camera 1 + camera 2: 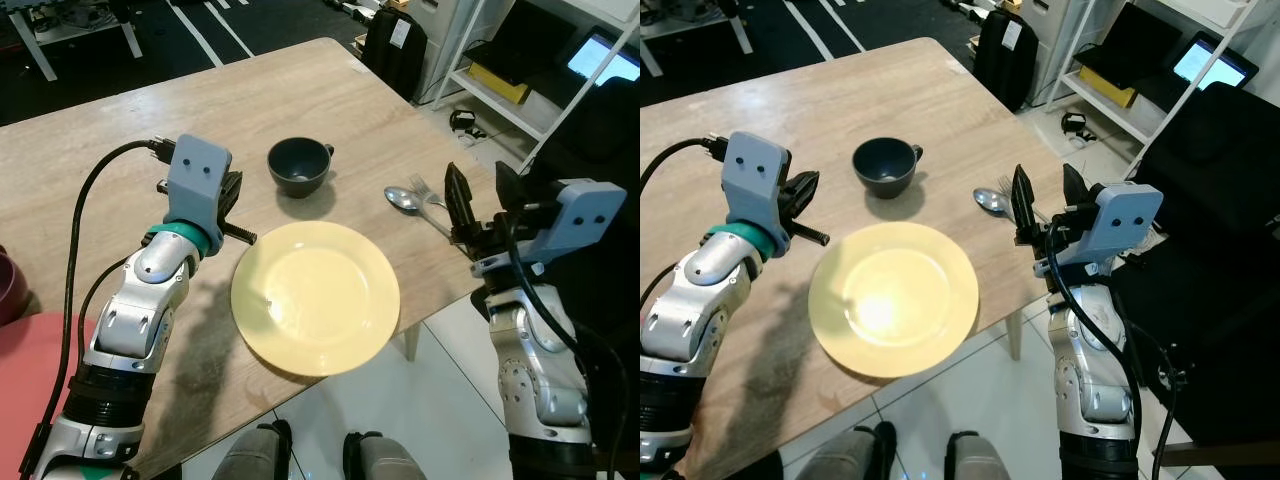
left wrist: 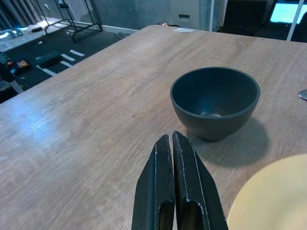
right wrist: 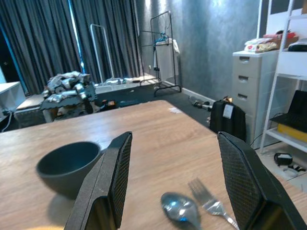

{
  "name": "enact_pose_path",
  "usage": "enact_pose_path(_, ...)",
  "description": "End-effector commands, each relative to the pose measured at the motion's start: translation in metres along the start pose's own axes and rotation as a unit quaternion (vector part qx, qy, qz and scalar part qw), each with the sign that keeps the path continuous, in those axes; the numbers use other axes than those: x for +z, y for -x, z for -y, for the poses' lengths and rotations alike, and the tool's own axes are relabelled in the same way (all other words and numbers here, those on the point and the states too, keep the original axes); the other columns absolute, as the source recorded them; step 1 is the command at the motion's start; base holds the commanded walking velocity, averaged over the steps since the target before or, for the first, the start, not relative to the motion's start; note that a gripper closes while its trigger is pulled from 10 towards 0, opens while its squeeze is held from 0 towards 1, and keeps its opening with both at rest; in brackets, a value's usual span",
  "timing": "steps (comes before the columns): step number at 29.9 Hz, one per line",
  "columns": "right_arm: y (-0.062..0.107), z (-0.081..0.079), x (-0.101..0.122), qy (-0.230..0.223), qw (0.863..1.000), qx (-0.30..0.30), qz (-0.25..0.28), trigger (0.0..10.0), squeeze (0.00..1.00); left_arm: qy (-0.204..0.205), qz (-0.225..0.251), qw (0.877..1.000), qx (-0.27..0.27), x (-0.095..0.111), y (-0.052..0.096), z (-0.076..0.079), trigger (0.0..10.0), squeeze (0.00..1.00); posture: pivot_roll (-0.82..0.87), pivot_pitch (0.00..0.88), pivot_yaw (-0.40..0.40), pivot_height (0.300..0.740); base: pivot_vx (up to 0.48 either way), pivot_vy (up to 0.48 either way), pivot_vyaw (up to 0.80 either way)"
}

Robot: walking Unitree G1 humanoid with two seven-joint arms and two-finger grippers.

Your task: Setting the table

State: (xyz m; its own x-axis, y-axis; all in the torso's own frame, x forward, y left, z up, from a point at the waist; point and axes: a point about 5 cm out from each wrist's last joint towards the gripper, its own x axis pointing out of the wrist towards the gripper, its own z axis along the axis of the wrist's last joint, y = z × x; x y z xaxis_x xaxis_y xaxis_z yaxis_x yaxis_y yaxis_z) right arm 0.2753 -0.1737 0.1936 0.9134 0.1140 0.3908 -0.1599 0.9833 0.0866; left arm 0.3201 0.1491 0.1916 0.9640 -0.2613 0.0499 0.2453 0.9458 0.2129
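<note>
Where plate [image 1: 316, 297] lies: cup [image 1: 299, 166] (dark)

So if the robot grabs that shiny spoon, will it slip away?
Probably a bit. The spoon looks like smooth polished metal, so the right gripper, open just behind it, might slide off. It lies flat on the table close beside the fork, so a nudge might shift both. It should stay stiff.

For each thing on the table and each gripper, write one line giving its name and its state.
Yellow plate: upright, empty, near the table edge.
Dark cup: upright, looks empty.
Spoon: lying flat beside the fork.
Fork: lying flat.
Left gripper: shut, holding nothing.
Right gripper: open, holding nothing.
</note>
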Motion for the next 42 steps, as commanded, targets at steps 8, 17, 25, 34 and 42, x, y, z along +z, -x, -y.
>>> enact_pose_path(8, 0.0006, -0.0001, -0.0048, -0.004, 1.000, -0.005, -0.020, 10.0, 0.00, -0.003, -0.002, 1.000, 0.002, -0.0055, -0.0008, 0.0015, 10.0, 0.00, 0.00, 0.000, 0.067, 0.740, -0.327, 0.000, 0.00)
enact_pose_path(17, 0.0006, 0.0007, -0.0055, -0.002, 1.000, -0.007, -0.022, 10.0, 0.00, -0.003, 0.000, 1.000, 0.000, -0.0053, -0.0018, 0.0022, 10.0, 0.00, 0.00, 0.000, 0.072, 0.740, -0.327, 0.000, 0.00)
enact_pose_path(25, 0.0006, 0.0009, -0.0060, 0.000, 1.000, -0.009, -0.023, 10.0, 0.00, -0.004, 0.001, 1.000, -0.001, -0.0046, -0.0029, 0.0022, 10.0, 0.00, 0.00, 0.000, 0.075, 0.740, -0.326, 0.000, 0.00)
enact_pose_path(34, 0.0004, 0.0030, -0.0062, 0.004, 1.000, -0.012, -0.025, 10.0, 0.00, -0.005, 0.004, 1.000, -0.003, -0.0041, -0.0043, 0.0030, 10.0, 0.00, 0.00, 0.000, 0.075, 0.740, -0.328, 0.000, 0.00)
enact_pose_path(42, 0.0004, 0.0044, -0.0060, 0.008, 1.000, -0.014, -0.025, 10.0, 0.00, -0.004, 0.006, 1.000, -0.008, -0.0046, -0.0059, 0.0051, 10.0, 0.00, -0.01, 0.000, 0.079, 0.740, -0.327, 0.000, 0.00)
